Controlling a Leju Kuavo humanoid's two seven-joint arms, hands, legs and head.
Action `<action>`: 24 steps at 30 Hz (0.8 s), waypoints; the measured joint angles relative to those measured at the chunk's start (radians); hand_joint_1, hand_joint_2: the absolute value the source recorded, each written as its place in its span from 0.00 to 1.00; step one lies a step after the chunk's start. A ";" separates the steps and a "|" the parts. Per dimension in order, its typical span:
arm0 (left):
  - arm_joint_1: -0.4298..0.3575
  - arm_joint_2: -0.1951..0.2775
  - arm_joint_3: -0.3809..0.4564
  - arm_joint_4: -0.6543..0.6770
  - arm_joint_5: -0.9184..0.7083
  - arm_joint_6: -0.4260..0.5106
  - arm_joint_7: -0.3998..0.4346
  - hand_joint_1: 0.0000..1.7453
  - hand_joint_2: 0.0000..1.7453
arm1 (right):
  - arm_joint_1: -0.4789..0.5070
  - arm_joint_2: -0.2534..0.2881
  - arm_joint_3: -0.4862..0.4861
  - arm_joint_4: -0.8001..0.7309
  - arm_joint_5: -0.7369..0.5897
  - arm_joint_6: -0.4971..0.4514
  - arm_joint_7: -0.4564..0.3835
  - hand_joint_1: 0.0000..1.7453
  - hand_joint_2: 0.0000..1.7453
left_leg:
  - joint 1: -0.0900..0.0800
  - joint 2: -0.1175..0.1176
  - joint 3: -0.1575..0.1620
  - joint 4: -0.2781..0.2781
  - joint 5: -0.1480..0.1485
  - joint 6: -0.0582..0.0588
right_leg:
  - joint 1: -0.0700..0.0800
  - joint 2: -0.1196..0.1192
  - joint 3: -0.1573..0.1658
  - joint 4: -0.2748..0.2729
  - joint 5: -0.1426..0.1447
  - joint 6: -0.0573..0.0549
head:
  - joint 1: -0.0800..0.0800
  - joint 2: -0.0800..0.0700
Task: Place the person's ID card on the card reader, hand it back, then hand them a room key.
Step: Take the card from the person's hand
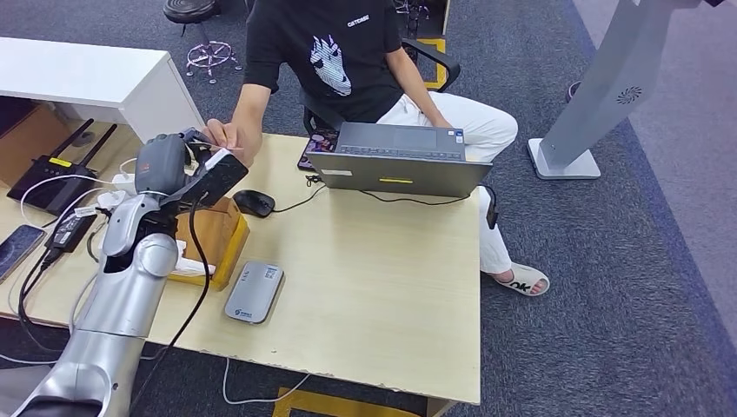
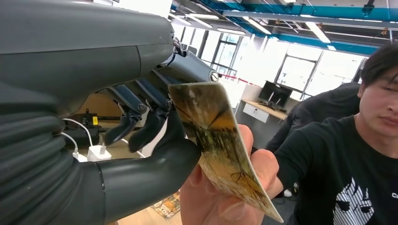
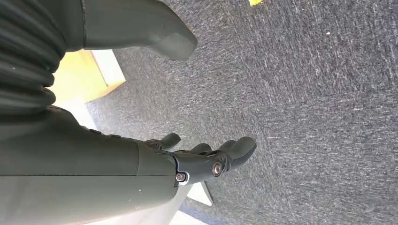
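Note:
My left hand [image 1: 205, 170] is raised over the table's back left part, up against the person's hand [image 1: 223, 135]. In the left wrist view a card [image 2: 217, 140] with a yellow-brown print sits between my thumb [image 2: 155, 173] and my dark fingers [image 2: 152, 119]. The person's fingers [image 2: 220, 197] grip the same card from the other side. The grey card reader [image 1: 254, 292] lies flat on the table near its front edge, with nothing on it. My right hand [image 3: 206, 159] hangs over the carpet, fingers loosely apart and holding nothing.
A seated person in a black shirt [image 1: 335, 52] faces me across the wooden table [image 1: 382, 287]. An open laptop [image 1: 400, 161], a black mouse [image 1: 254, 202] and a wooden box [image 1: 213, 234] stand on it. A router [image 1: 52, 178], a phone [image 1: 17, 248] and cables crowd the left.

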 joint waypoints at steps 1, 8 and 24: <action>0.000 0.001 -0.001 0.003 0.001 -0.001 0.000 1.00 1.00 | 0.000 0.000 0.001 0.001 0.001 0.001 0.001 0.00 1.00 | 0.000 0.000 0.000 0.000 0.000 0.000 | 0.000 0.000 0.000 0.000 0.000 0.000 | 0.000 0.000; 0.003 0.011 -0.025 0.024 -0.003 -0.030 0.000 1.00 1.00 | 0.001 0.000 0.001 0.003 0.008 0.004 0.004 0.00 1.00 | 0.000 -0.001 0.000 0.000 0.001 0.000 | 0.000 -0.001 0.001 0.000 0.000 0.000 | 0.000 0.000; 0.000 0.116 -0.261 0.028 0.028 -0.227 -0.024 1.00 1.00 | 0.006 0.000 -0.004 0.003 0.006 0.006 -0.001 0.00 1.00 | 0.000 0.000 0.000 0.000 0.000 0.000 | 0.000 0.000 0.000 0.000 0.000 0.000 | 0.000 0.000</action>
